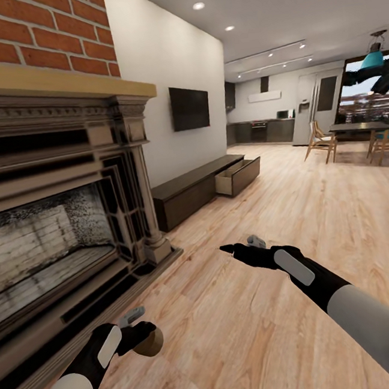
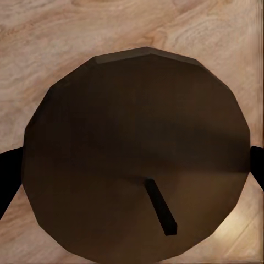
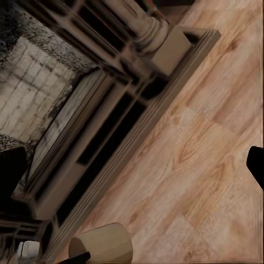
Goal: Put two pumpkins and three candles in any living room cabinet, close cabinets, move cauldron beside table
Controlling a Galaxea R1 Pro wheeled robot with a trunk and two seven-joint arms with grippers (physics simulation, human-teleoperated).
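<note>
My left end effector (image 1: 139, 333) pinches a candle (image 2: 137, 154) over the floor (image 1: 262, 307); my right end effector (image 1: 237, 247) is spread; one cabinet (image 1: 203, 187) drawer (image 1: 238, 177) stands open.

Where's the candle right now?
In the head view the candle is at lower left, held in the left claw above the wood floor, beside the fireplace hearth.
</note>
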